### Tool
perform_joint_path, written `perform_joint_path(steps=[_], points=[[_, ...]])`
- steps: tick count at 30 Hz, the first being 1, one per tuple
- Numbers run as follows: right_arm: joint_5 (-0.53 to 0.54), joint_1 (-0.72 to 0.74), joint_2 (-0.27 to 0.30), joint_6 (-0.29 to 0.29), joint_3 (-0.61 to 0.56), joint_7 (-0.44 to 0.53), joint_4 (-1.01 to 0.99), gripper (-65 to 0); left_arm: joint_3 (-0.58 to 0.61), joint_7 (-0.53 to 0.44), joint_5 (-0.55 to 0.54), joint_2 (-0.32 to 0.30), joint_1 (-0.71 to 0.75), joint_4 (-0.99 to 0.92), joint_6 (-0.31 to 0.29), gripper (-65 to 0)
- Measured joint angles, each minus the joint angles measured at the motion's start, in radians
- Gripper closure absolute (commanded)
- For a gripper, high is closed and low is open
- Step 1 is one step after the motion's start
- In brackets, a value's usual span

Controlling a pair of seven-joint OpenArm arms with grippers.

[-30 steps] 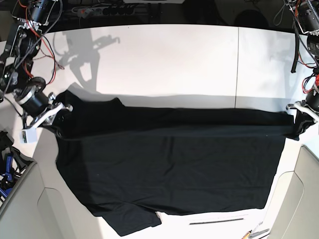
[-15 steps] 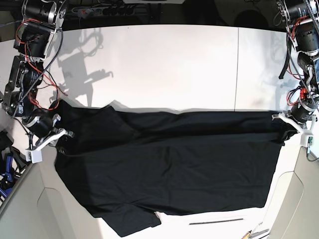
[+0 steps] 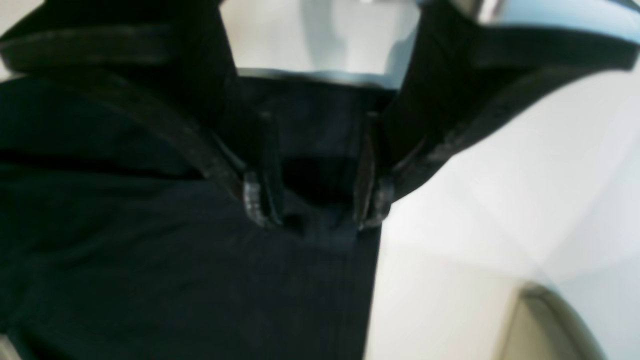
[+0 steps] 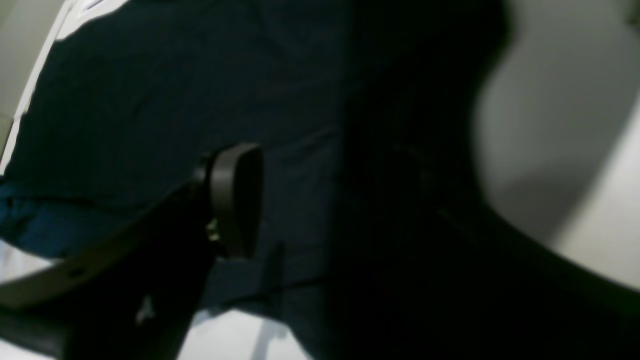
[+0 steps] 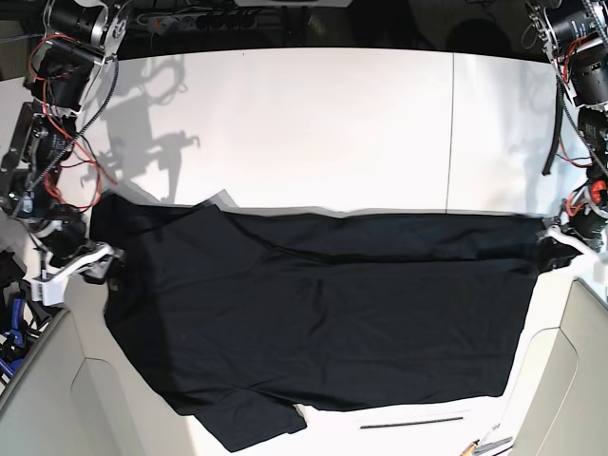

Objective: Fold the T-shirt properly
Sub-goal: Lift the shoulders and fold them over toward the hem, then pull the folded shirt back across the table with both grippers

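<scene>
A large plain black short-sleeved fabric T-shirt [image 5: 323, 304] lies spread across the white counter [image 5: 313, 123], stretched wide from one side to the other. Its upper edge is doubled over into a long band running straight across between the two arms, and one short sleeve trails off at the near edge of the counter.

The left end effector [image 5: 560, 239] sits at the far right corner of that band in the base view. From its own wrist camera, the two fingers [image 3: 260, 200] are part open with black fabric between them, so it is not clenched on the T-shirt [image 3: 150, 280].

The right end effector [image 5: 95, 261] is at the opposite corner. Its wrist view is dark and blurred: one rounded finger pad [image 4: 235, 200] rests against the cloth [image 4: 150, 100], and I cannot tell whether it is gripping.

A thin dark rod [image 5: 413, 421] lies on the counter just beyond the shirt's near hem.
</scene>
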Motion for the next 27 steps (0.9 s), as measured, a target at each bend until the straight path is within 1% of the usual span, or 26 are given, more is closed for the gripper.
perform_joint_path(steps=[1,2,4,5,8,10,13,17,19,23,25,27], points=[[0.003,-0.002,0.000,0.000,0.038,-0.032,0.021,-37.7,-0.038,0.026,-0.027,0.000,0.008,0.012,-0.030,-26.7],[0.014,-0.009,0.003,-0.002,0.076,-0.056,0.041,-37.7,-0.074,0.059,-0.057,-0.003,0.021,0.020,-0.044,-26.7],[0.077,-0.043,0.016,-0.003,0.134,-0.064,0.070,-37.7,-0.137,0.119,-0.115,-0.005,0.055,0.022,-0.046,-26.8],[0.087,-0.064,0.020,-0.003,0.160,-0.065,0.075,-37.7,-0.160,0.128,-0.141,-0.005,0.077,0.021,-0.046,-28.1],[0.079,-0.131,0.022,-0.006,0.227,-0.071,0.072,-37.7,-0.214,0.128,-0.193,0.006,0.134,0.021,-0.046,-36.4],[0.089,-0.177,0.018,-0.006,0.247,-0.062,0.072,-37.7,-0.227,0.118,-0.214,0.011,0.160,0.020,-0.046,-39.5],[0.096,-0.242,0.016,-0.010,0.249,0.004,0.069,-37.7,-0.226,0.096,-0.222,0.016,0.187,0.020,-0.046,-39.5],[0.093,-0.288,0.017,-0.014,0.238,0.044,0.024,-37.7,-0.225,0.079,-0.220,0.050,0.195,0.011,-0.046,-39.5],[0.097,-0.281,0.016,-0.015,0.225,0.063,-0.011,-37.7,-0.212,0.061,-0.217,0.066,0.195,0.006,-0.046,-39.5],[0.106,-0.235,0.008,-0.011,0.199,0.069,-0.066,-37.7,-0.192,0.019,-0.180,0.085,0.195,-0.014,-0.045,-39.5],[0.116,-0.217,0.002,-0.011,0.191,0.081,-0.089,-37.7,-0.176,-0.010,-0.172,0.095,0.195,-0.026,-0.019,-39.5],[0.138,-0.208,0.000,-0.011,0.174,0.084,-0.105,-37.7,-0.156,-0.040,-0.157,0.108,0.181,-0.045,-0.016,-39.5]])
